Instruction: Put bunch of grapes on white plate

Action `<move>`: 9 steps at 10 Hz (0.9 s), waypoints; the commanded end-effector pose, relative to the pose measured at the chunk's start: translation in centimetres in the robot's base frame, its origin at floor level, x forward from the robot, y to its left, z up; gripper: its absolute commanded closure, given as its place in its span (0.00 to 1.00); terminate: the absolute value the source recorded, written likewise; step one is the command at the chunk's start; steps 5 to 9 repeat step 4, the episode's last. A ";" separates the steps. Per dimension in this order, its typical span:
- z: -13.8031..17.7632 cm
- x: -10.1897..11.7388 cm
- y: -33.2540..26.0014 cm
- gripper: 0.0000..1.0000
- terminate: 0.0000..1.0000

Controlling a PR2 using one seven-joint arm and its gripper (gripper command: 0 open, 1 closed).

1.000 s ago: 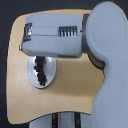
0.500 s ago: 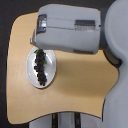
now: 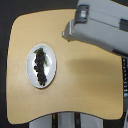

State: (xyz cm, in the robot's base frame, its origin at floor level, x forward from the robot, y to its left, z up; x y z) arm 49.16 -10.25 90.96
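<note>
Bunch of grapes (image 3: 40, 65) lies on the white plate (image 3: 52, 70), long axis running roughly 12 to 6 o'clock in the exterior view, tilted a little so the upper end leans toward 11. A bit of green shows near the upper half of the cluster, on its side toward the exterior view's right; which end carries the stem cannot be told at this blur. Cluster sits inside the rim, shorter than the plate. Plate is oval in this view and rests on the tan wooden table (image 3: 85, 85), toward the exterior view's left of the tabletop centre. Table has rounded corners; dark floor around it, pale legs or a base below at 6 o'clock. Robot arm (image 3: 102, 27), grey and white, fills the 1 to 2 o'clock corner, well apart from the plate. Its gripper cannot be made out, so finger spread cannot be told.
</note>
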 end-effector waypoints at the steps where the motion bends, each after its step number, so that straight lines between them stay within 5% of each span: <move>1: 0.7 2.3 -13.8 0.00 0.00; 3: 0.8 2.9 -17.8 0.00 0.00; 4: 0.6 2.8 -18.7 0.00 1.00; 9: 0.6 2.8 -18.7 0.00 1.00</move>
